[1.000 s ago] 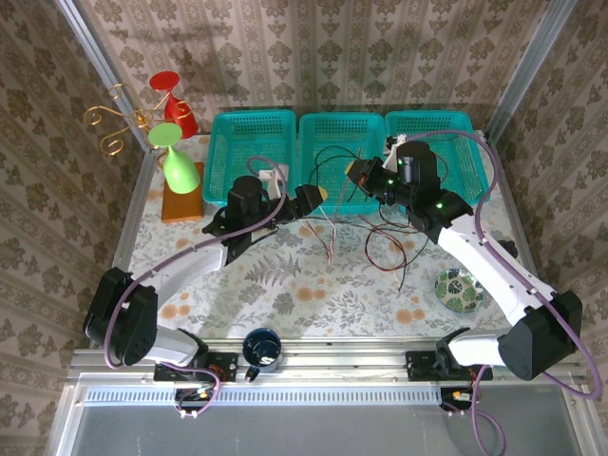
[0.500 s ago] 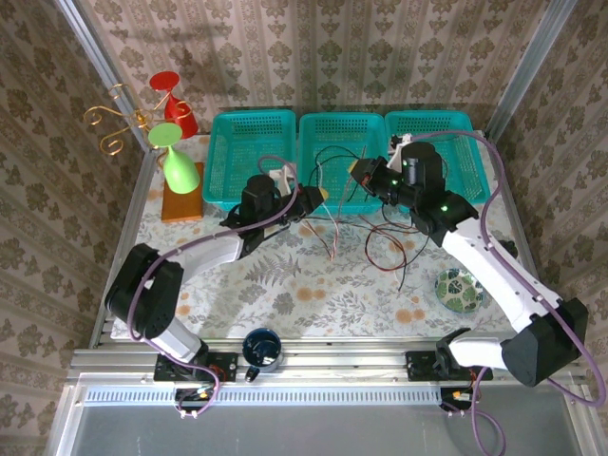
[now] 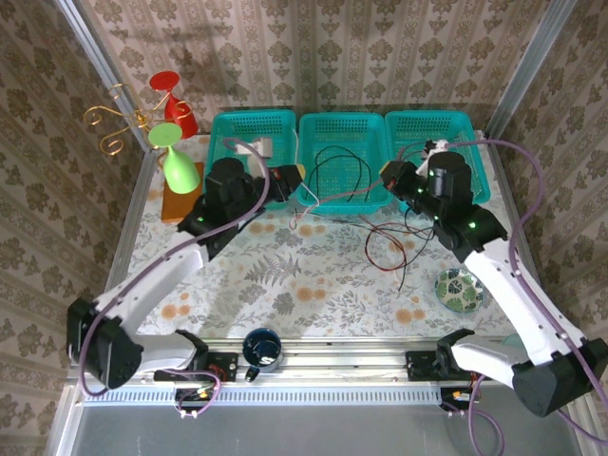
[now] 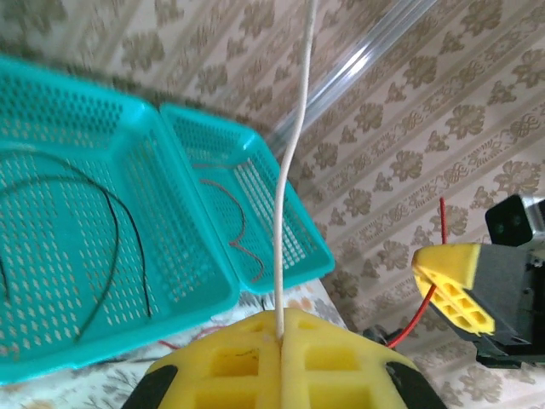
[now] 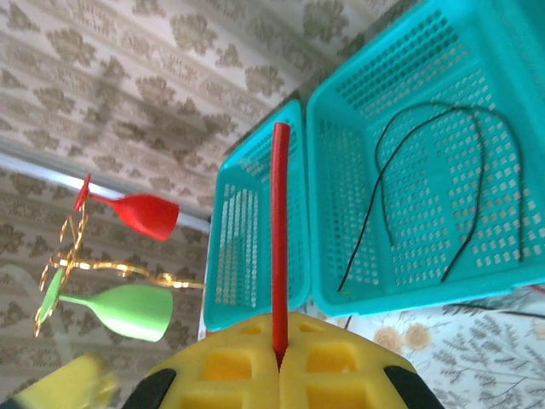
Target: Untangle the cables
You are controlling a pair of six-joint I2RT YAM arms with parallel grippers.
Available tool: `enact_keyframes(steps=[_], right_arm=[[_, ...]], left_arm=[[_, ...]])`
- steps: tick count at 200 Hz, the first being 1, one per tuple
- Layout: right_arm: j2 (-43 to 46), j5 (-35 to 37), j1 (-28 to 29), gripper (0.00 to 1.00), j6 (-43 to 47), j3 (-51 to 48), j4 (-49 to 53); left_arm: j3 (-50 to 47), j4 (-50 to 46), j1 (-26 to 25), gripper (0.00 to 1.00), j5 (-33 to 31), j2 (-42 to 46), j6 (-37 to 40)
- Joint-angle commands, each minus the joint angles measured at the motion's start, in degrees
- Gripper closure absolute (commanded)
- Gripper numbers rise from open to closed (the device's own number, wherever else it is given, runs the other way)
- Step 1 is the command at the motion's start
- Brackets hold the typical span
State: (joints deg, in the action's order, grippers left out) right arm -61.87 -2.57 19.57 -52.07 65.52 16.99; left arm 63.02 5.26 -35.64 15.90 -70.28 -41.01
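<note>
Holding a pale cable (image 4: 288, 170) pinched in the left gripper (image 4: 281, 336), a red cable (image 5: 279, 230) in the right gripper (image 5: 278, 358), beside the teal baskets (image 3: 342, 117). Best drawn apart slowly, clear of the tangle (image 3: 389, 242) on the table (image 3: 285, 285).

You have open tabletop (image 3: 285, 285) across the middle and front. Along the back, three baskets (image 3: 342, 117) stand side by side. Loose cables (image 3: 370, 249) sprawl right of centre, with a bowl (image 3: 459, 288) near them on the right. Glasses (image 3: 179, 166) crowd the back left corner, and a cup (image 3: 261, 347) sits at the near edge.
</note>
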Motion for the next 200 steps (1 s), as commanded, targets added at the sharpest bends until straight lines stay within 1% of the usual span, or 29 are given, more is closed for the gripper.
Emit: enact_keyframes(steps=[1,24,73,120,146,173,177,200], right_arm=[[4.25,7.04,-0.19,1.00,2.19,0.43,1.85],[6.92,11.53,-0.20,1.00,4.65,2.11,3.20],[10.95,22.33,-0.23,1.00,13.19,5.69,4.38],[12.30,26.89,-1.13,1.00,18.29,6.13,4.20],[12.59,27.41,-3.44,1.00,18.76,5.55,4.95],[12.20,28.08,-6.22,1.00,19.79,5.97,6.60],[12.06,28.33,-6.66,1.00,19.96,6.10,6.80],[11.38,29.64,-8.91,1.00,21.18,6.89,8.48]], left_arm=[[4.99,-10.70,0.86,1.00,-5.80,2.88,9.61],[9.82,-15.46,1.36,1.00,-7.03,4.21,14.01],[20.12,-27.08,1.61,1.00,-11.48,5.29,25.13],[21.40,-31.71,3.17,1.00,-15.96,7.64,29.77],[20.43,-34.30,5.73,1.00,-16.55,9.28,31.05],[20.47,-39.05,9.09,1.00,-16.08,10.29,32.58],[20.53,-39.87,11.14,1.00,-16.08,10.45,32.78],[20.50,-44.20,15.93,1.00,-16.16,11.32,34.60]])
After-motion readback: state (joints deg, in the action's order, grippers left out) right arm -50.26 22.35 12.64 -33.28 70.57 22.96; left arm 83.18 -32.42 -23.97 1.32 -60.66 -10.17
